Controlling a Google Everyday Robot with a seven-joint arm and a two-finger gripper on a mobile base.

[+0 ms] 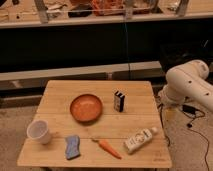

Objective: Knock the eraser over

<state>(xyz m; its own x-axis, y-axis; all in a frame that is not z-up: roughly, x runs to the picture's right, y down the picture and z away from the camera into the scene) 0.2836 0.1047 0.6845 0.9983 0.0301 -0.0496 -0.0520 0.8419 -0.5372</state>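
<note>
The eraser (118, 101), a small black block with a pale stripe down its middle, stands upright on the wooden table (60, 92), just right of the orange bowl (86, 108). The white elbow of my arm (187, 85) shows, off the table's right edge, well apart from the eraser. My gripper is in view too.
A white bottle (138, 139) lies on its side near the front right. A carrot (108, 148) lies at the front middle, with a blue wavy-edged sponge (72, 147) to its left. A white cup (40, 131) stands at the front left. A dark counter runs behind the table.
</note>
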